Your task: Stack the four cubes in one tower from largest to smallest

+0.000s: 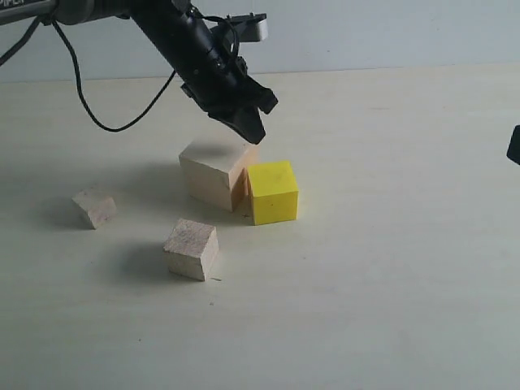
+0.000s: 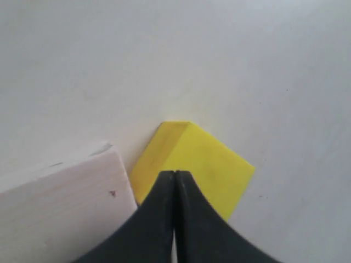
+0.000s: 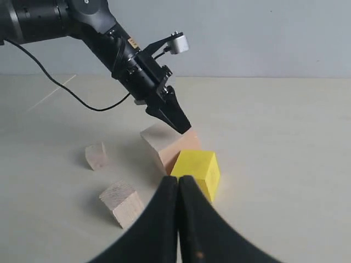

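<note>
The large pale wood cube (image 1: 213, 173) rests on the table with the bright yellow cube (image 1: 273, 192) touching its right side. A medium pale cube (image 1: 192, 249) lies nearer the front, and the small pale cube (image 1: 94, 208) sits off to the left. My left gripper (image 1: 255, 134) is shut and empty, hovering just above the large cube's right edge and the yellow cube (image 2: 208, 164). The large cube (image 2: 60, 208) shows beside those shut fingers (image 2: 175, 174). My right gripper (image 3: 179, 178) is shut too, empty, held back from the cubes and looking at them from a distance.
The pale tabletop (image 1: 390, 284) stretches bare to the right and front of the cubes. A black cable (image 1: 89, 106) hangs from the left arm over the back left. A dark part of the right arm (image 1: 513, 145) pokes in at the right edge.
</note>
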Controlling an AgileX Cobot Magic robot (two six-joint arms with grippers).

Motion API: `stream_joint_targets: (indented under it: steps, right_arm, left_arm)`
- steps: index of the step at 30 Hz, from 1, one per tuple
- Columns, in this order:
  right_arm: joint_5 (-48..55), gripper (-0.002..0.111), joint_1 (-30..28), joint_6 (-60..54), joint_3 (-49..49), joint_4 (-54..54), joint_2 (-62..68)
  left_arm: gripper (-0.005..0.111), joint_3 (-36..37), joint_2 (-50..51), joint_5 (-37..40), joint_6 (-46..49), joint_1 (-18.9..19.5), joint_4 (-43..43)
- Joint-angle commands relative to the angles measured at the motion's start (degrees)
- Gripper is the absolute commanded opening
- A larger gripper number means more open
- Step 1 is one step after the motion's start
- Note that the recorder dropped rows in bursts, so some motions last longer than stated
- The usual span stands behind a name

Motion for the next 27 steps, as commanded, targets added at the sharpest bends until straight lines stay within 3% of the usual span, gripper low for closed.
stream_joint_targets:
  steps: [1,9,27]
  right_arm:
    - [0.25,0.000,0.11,0.11,-0.27,0.15,0.19]
    - [0.25,0.000,0.11,1.47,-0.27,0.04,0.19]
    - [0.25,0.000,0.11,1.58,-0.27,-0.08,0.19]
  left_arm:
    - [0.000,-0.30,0.63,-2.11,0.21,-1.57,-0.11]
    - [0.000,-0.30,1.16,-8.40,0.10,-2.60,0.96]
    - [0.000,-0.30,3.34,-11.15,-7.80,-2.60,12.27]
